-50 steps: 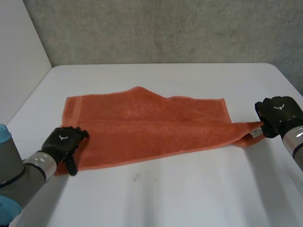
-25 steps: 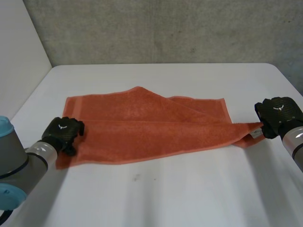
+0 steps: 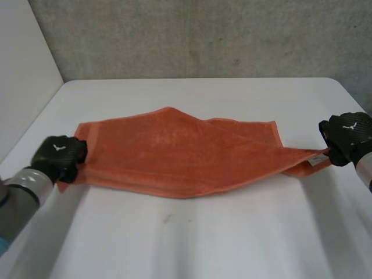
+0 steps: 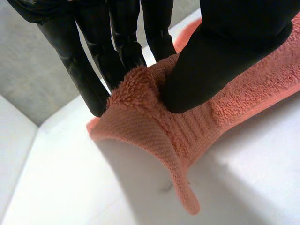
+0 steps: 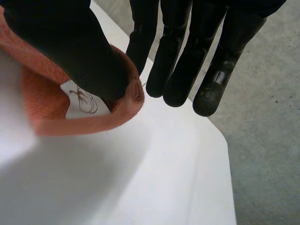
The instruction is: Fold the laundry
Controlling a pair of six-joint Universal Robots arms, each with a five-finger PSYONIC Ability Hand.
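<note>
1. An orange towel (image 3: 180, 154), partly folded, lies stretched across the white bench (image 3: 203, 244).
2. The left hand (image 3: 58, 157) pinches its left end between thumb and fingers (image 4: 89, 84). The right hand (image 3: 347, 135) pinches the right corner likewise.
3. The towel looks soft, light and floppy, so the corners seem the best hold.

fig. left wrist camera. i see the left hand (image 4: 220, 51) pinching an edge of the orange towel (image 4: 154, 136), with the thumb pressed onto the terry and the fingers (image 4: 89, 70) straight behind it. the pinched fold stands clear of the white table (image 4: 56, 187). one corner droops beneath it. a grey wall (image 4: 28, 79) stands beyond the table.
</note>
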